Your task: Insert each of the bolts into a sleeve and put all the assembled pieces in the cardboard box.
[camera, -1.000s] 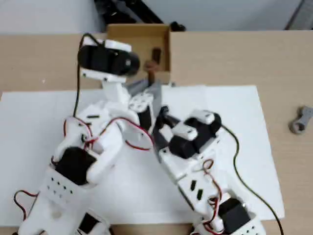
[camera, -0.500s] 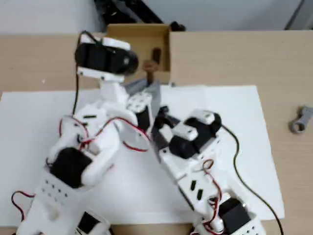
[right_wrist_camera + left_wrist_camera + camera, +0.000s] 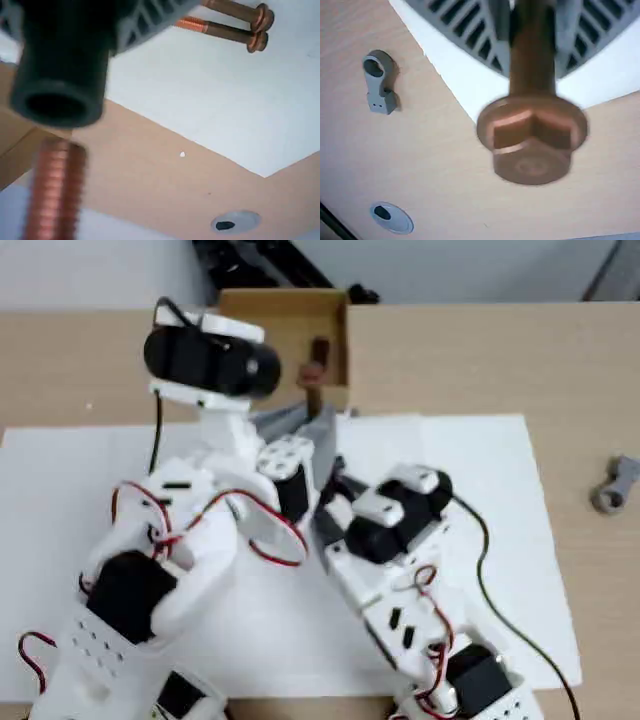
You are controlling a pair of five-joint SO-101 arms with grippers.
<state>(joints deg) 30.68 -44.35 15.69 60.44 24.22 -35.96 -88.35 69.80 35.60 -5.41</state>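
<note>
My left gripper (image 3: 312, 420) sits just in front of the cardboard box (image 3: 270, 325), shut on a copper bolt (image 3: 312, 377). In the left wrist view the bolt (image 3: 532, 135) hangs from the gripper (image 3: 532, 27) with its hex head outward. Close beside it, my right gripper (image 3: 335, 478) is shut on a black sleeve (image 3: 62, 75), whose open bore faces outward. The bolt's threaded tip (image 3: 52, 192) stands just off the sleeve's mouth, not inside it. Two more copper bolts (image 3: 235, 22) lie side by side on the white mat (image 3: 200, 95).
A white mat (image 3: 480, 500) covers the middle of the wooden table. A small grey wrench-like part (image 3: 614, 484), (image 3: 379, 82) lies on the bare wood at the right. A round cable grommet (image 3: 390, 217), (image 3: 234, 220) is set into the tabletop.
The left arm has shifted a little to the left and lifted, carrying the bolt slightly toward the box. The right arm has stayed put.
</note>
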